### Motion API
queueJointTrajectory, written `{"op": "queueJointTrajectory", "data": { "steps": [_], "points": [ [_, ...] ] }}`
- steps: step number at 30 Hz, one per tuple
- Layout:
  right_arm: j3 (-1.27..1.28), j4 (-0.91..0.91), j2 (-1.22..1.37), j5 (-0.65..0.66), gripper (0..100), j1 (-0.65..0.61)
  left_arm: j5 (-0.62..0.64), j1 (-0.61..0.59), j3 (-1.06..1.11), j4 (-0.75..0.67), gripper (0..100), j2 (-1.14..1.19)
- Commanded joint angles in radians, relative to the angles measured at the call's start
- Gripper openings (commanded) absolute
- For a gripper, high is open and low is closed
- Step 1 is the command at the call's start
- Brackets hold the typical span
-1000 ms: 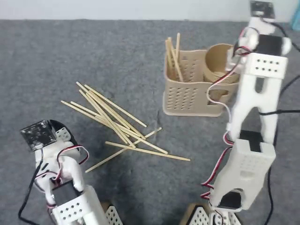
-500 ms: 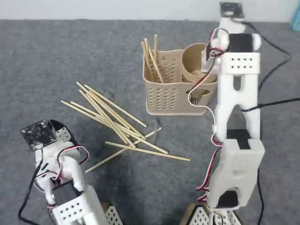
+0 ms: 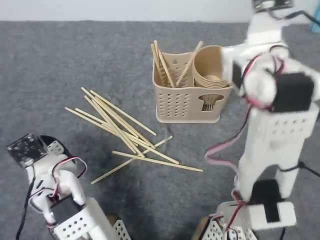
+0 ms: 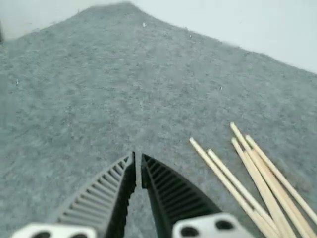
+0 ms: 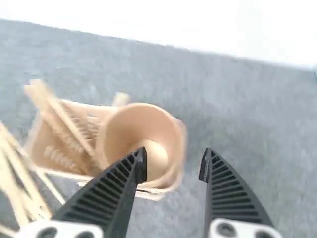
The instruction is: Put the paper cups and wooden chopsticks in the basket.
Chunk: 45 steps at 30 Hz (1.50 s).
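Note:
A tan perforated basket (image 3: 182, 102) stands on the grey carpet and holds stacked paper cups (image 3: 212, 70) and a few upright wooden chopsticks (image 3: 164, 62). Several loose chopsticks (image 3: 120, 127) lie fanned on the carpet to the basket's left. In the right wrist view my right gripper (image 5: 173, 156) hangs open above the cups (image 5: 143, 139) and the basket (image 5: 54, 153), with nothing between its fingers. My left gripper (image 4: 137, 157) is shut and empty, low over bare carpet, with the ends of the loose chopsticks (image 4: 252, 168) off to one side.
The right arm (image 3: 272, 120) rises tall just right of the basket. The left arm (image 3: 55, 190) sits at the near left corner. A pale wall edge runs along the carpet's far side.
The basket slid left with the right arm, then stayed put while that arm swung back to the right and up. The left arm shifted slightly left.

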Motion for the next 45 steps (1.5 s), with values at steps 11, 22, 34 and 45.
{"op": "queueJointTrajectory", "data": {
  "steps": [11,22,34,45],
  "points": [
    [-0.037,-0.028,-0.019,0.204,18.8,-0.693,0.014,-0.233,-0.056,-0.028,12,-0.009],
    [-0.04,-0.302,0.463,0.199,18.8,-0.647,-0.052,-0.239,-0.004,0.055,12,-0.011],
    [-0.043,-0.556,0.788,0.123,18.8,-0.622,-0.035,-0.087,0.012,0.08,12,-0.011],
    [-0.043,-0.69,0.987,0.126,18.7,-0.621,-0.035,-0.054,0.013,0.084,12,-0.011]
  ]
}}
